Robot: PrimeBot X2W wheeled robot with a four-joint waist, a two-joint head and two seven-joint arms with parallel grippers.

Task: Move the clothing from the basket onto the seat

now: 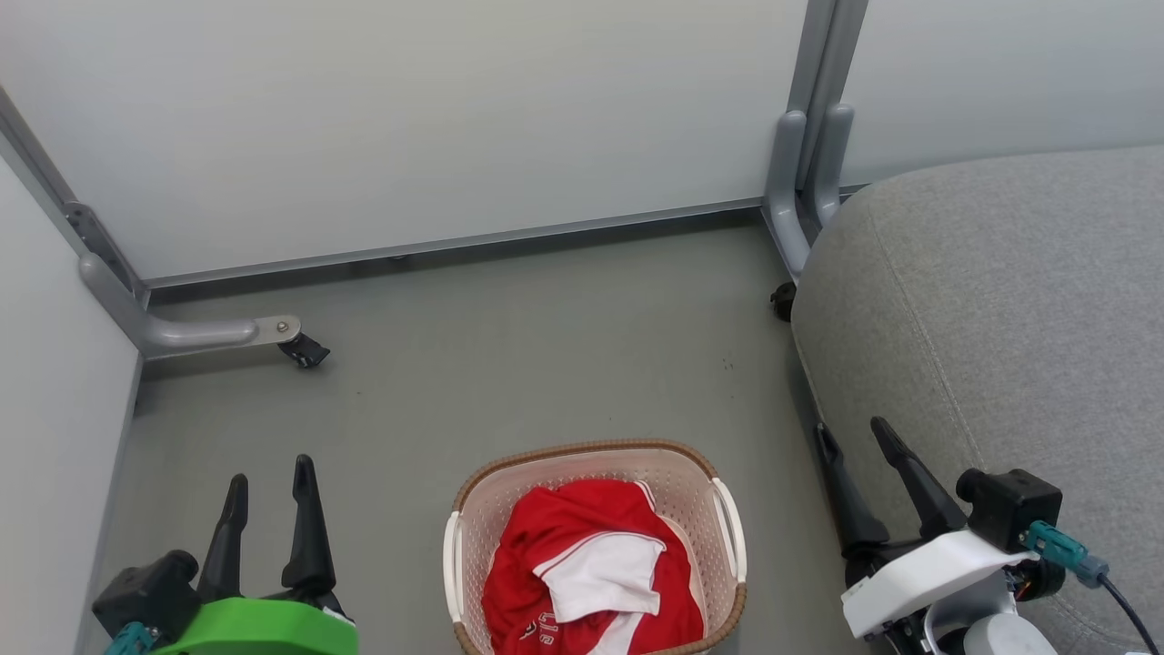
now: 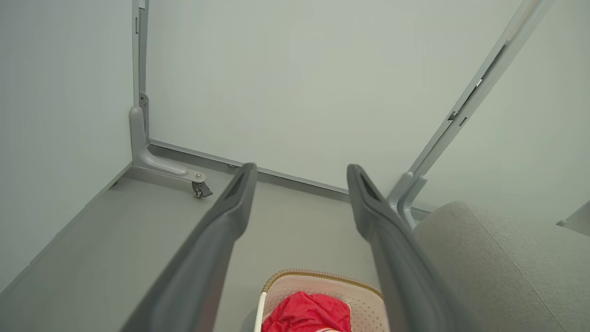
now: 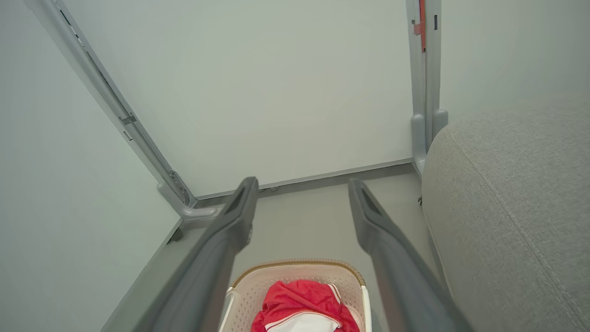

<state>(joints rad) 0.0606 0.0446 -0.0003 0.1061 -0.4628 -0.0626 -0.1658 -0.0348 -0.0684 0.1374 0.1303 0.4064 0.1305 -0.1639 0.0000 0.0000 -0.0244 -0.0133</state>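
The red and white jersey (image 1: pixel 587 569) lies crumpled inside the cream basket (image 1: pixel 727 537) with its brown rim, standing on the floor at the bottom middle of the head view. The grey seat (image 1: pixel 991 318) fills the right side. My left gripper (image 1: pixel 269 473) hovers open to the left of the basket, holding nothing. My right gripper (image 1: pixel 855 435) is open to the right of the basket, at the seat's edge. In the left wrist view the jersey (image 2: pixel 309 311) and basket (image 2: pixel 364 311) show between the fingers. The right wrist view shows the jersey (image 3: pixel 302 299), the basket (image 3: pixel 251 286) and the seat (image 3: pixel 511 193).
Pale partition walls (image 1: pixel 409 118) close off the back and left. Grey metal partition feet with castors (image 1: pixel 296 346) stick out onto the grey floor (image 1: pixel 546 364) at the left and near the seat's back corner (image 1: pixel 787 227).
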